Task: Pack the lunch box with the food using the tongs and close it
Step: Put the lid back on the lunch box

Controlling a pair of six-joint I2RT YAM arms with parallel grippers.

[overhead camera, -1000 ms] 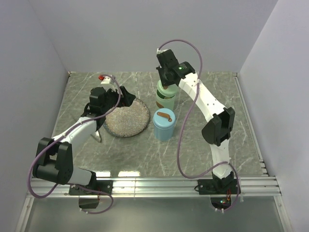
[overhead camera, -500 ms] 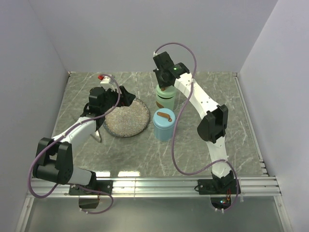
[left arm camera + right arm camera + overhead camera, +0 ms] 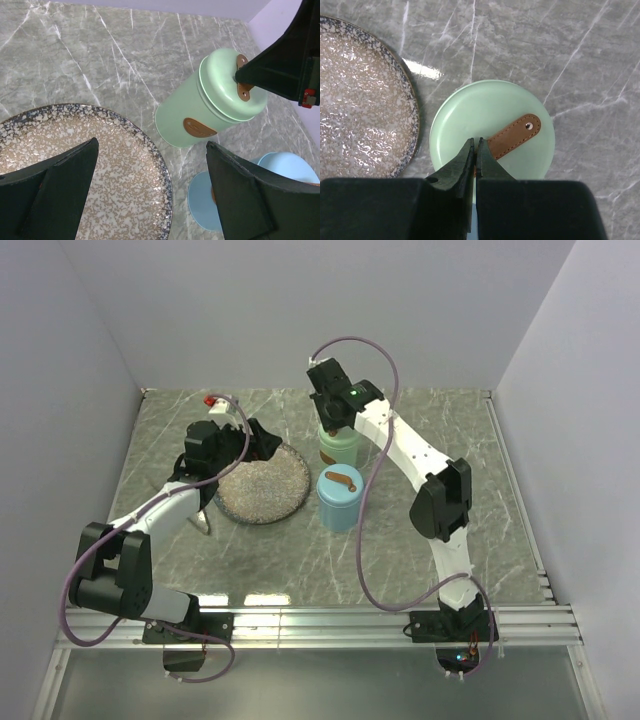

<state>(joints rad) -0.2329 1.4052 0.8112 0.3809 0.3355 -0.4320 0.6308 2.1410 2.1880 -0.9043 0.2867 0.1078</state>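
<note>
Two canisters stand right of centre in the top view, a green canister (image 3: 338, 447) above and a blue canister (image 3: 339, 500) below. Each carries one lid and one brown strap. One plate (image 3: 265, 485) lies to their left, bare. No food shows, so it is probably packed.

Step in hand: closing. The right gripper (image 3: 474, 144) is pinched tight on the middle of the green lid's strap (image 3: 512, 132). The left gripper (image 3: 152, 147) hangs spread wide and empty over the plate's upper rim. One slim grey shape at the plate's lower left (image 3: 205, 525) may be the tongs.

Next: release the strap and lift clear, leaving the lid seated.
</note>
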